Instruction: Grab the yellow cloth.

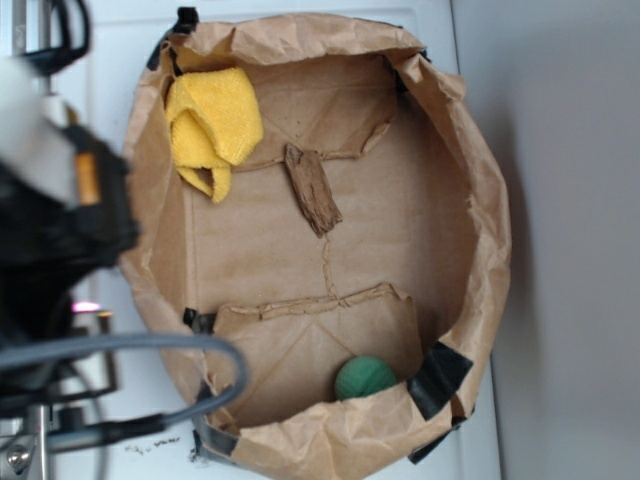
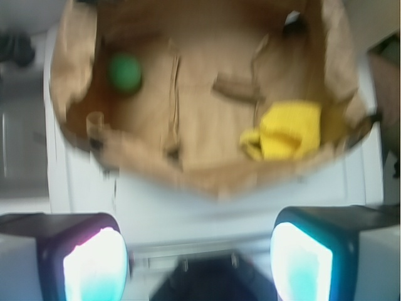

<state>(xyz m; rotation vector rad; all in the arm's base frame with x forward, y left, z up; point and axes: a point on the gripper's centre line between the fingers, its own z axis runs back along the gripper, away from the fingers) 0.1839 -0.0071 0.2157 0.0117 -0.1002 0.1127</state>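
Observation:
The yellow cloth (image 1: 212, 125) lies folded in the upper left corner of a brown paper tray (image 1: 480, 200). It also shows in the wrist view (image 2: 285, 130), at the tray's near right side. My gripper (image 2: 197, 260) is open and empty, its two lit pads (image 2: 94, 263) wide apart, above the white surface outside the tray's near wall. In the exterior view the arm (image 1: 50, 220) is a blurred dark mass left of the tray; its jaws are hidden there.
A brown bark-like chip (image 1: 312, 188) lies in the tray's middle, also in the wrist view (image 2: 237, 88). A green ball (image 1: 365, 378) sits at the tray's bottom, also in the wrist view (image 2: 124, 72). Grey cables (image 1: 150, 345) loop at lower left.

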